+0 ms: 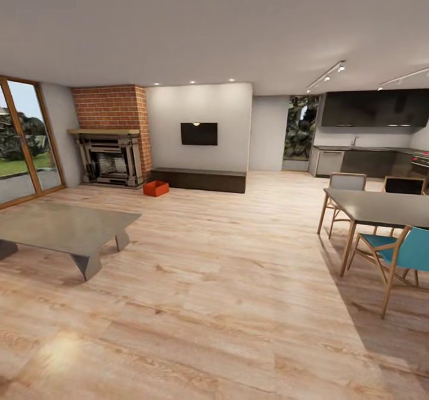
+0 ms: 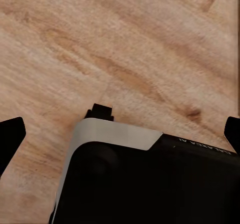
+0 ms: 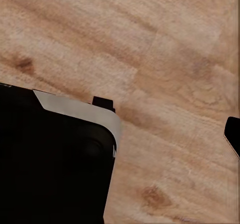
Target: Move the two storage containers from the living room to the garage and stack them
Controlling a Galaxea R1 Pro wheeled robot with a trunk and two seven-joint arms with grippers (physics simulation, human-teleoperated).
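one orange-red storage container [image 1: 155, 188] shows in the head view, left of centre in the middle distance, sitting on the light wood plank floor [image 1: 226, 304] of the living room, just beside the left end of one long dark low cabinet [image 1: 199, 180] and near the foot of one red brick fireplace [image 1: 113, 143]. whether a second bin sits inside or behind it cannot be told at this distance. above the cabinet hangs one dark screen [image 1: 199, 133] on the white wall. at the lower left of the frame stands one grey-topped table [image 1: 62, 227] on angled grey legs, well apart from the container. at the far left is one glazed door [image 1: 24, 140] with a wooden frame, greenery beyond it. on the right side stands one dark dining table [image 1: 381, 206] with three chairs seen around it: one with a teal seat [image 1: 402, 257] in front and two behind, a pale one [image 1: 347, 181] and a dark one [image 1: 404, 185]. at the upper right the kitchen counter [image 1: 363, 161] runs under dark cupboards, and two track-light rails cross the ceiling there. in the left wrist view the left gripper [image 2: 120, 134] hangs over the planks above a black, silver-edged part of the robot's base [image 2: 150, 184]; its two dark fingertips [image 2: 11, 134] sit at opposite edges of the picture, wide apart, with nothing between them. in the right wrist view one dark fingertip [image 3: 233, 134] of the right gripper shows at the right edge over the planks, the other is hidden by the black base [image 3: 55, 164], so i cannot tell how its fingers stand.
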